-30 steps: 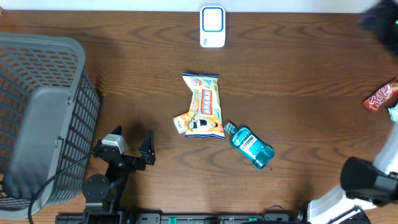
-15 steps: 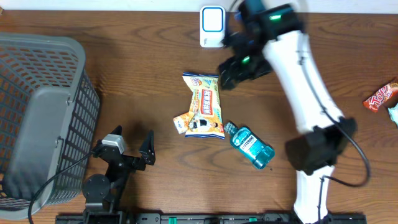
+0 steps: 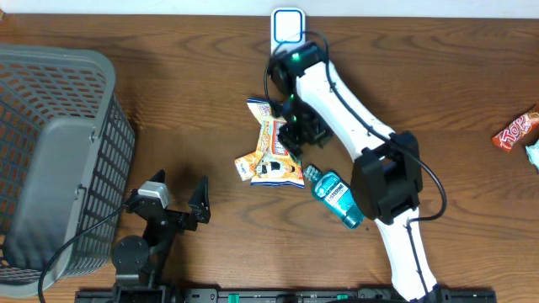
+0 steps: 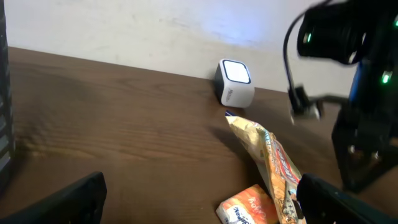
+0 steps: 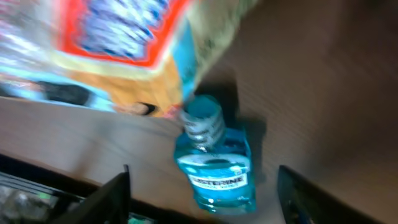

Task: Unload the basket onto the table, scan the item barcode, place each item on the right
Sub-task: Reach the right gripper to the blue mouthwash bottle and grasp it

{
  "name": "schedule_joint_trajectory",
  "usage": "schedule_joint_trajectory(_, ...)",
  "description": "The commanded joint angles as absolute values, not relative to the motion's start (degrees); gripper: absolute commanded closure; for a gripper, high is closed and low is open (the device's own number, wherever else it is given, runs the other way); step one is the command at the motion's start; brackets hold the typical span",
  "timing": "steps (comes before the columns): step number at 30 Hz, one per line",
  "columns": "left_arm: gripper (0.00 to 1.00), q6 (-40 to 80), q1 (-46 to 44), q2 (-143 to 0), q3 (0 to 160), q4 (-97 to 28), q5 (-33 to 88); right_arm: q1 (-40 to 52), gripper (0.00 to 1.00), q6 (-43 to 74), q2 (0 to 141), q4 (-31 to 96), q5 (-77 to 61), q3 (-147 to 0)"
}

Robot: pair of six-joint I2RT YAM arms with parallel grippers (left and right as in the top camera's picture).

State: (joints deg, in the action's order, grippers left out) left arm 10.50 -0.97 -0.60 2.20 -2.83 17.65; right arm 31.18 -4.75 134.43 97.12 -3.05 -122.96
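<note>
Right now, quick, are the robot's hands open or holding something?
The left gripper: open, holding nothing.
The right gripper: open by the snack bag, holding nothing.

**A mock shop checkout**

On the dark brown wooden worktop (image 3: 168, 76) sit a grey plastic mesh basket (image 3: 105, 168), a small white box-shaped scanner (image 3: 288, 35) with a lit face, and packaged goods: a yellow snack bag (image 3: 271, 156) and a blue mouthwash bottle (image 3: 339, 195).

Gray basket (image 3: 34, 126) left; red wrapper (image 3: 515, 132) right.
</note>
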Motion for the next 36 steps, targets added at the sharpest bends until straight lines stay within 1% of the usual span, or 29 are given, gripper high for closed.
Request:
schedule_joint_trajectory(1,0.02,10.61,-1.21,-0.34,1.19,-4.64,17.89,31.22,0.34,1.63,133.34,97.36,2.44,-118.43)
schedule_joint_trajectory(3,0.02,10.61,-1.21,-0.34,1.19,-4.62,17.89,31.22,0.32,2.15,131.7,97.34,2.68,-116.29)
schedule_joint_trajectory(5,0.02,10.61,-1.21,-0.34,1.19,-4.62,17.89,31.29,0.28,2.15,129.03,96.84,2.74,-113.8)
schedule_joint_trajectory(7,0.02,10.61,-1.21,-0.34,1.19,-4.64,17.89,31.42,0.27,2.13,125.14,94.7,2.74,-110.1)
schedule_joint_trajectory(11,0.02,10.61,-1.21,-0.34,1.19,-4.62,17.89,31.94,0.25,2.13,114.98,85.62,2.59,-99.04)
schedule_joint_trajectory(12,0.02,10.61,-1.21,-0.34,1.19,-4.64,17.91,32.21,0.19,2.07,112.44,82.41,2.46,-95.77)
schedule_joint_trajectory(14,0.02,10.61,-1.21,-0.34,1.19,-4.62,17.91,32.67,0.01,2.02,107.39,74.26,2.46,-88.4)
schedule_joint_trajectory(17,0.02,10.61,-1.21,-0.34,1.19,-4.64,17.89,32.84,0.01,1.19,102.02,60.62,2.44,-76.79)
schedule_joint_trajectory(19,0.02,10.61,-1.21,-0.34,1.19,-4.62,17.91,32.84,0.01,0.51,101.14,53.39,1.87,-71.33)
schedule_joint_trajectory(20,0.02,10.61,-1.21,-0.34,1.19,-4.62,17.89,32.84,0.01,-1.85,101.67,49.78,0.4,-68.45)
schedule_joint_trajectory(27,0.02,10.61,-1.21,-0.34,1.19,-4.62,17.89,33.06,0.01,-4.36,103.26,46.52,-0.75,-67.33)
schedule_joint_trajectory(28,0.02,10.61,-1.21,-0.34,1.19,-4.64,17.89,33.06,0.03,-4.38,103.26,45.95,-0.8,-67.33)
schedule_joint_trajectory(30,0.02,10.61,-1.21,-0.34,1.19,-4.62,17.89,32.99,0.12,-4.91,103.44,44.95,-0.8,-67.31)
schedule_joint_trajectory(31,0.02,10.61,-1.21,-0.34,1.19,-4.62,17.89,32.95,0.15,-5.23,103.68,44.4,-0.78,-67.31)
schedule_joint_trajectory(36,0.02,10.61,-1.21,-0.34,1.19,-4.62,17.89,32.95,0.23,-6.33,105.43,42.33,-0.75,-67.31)
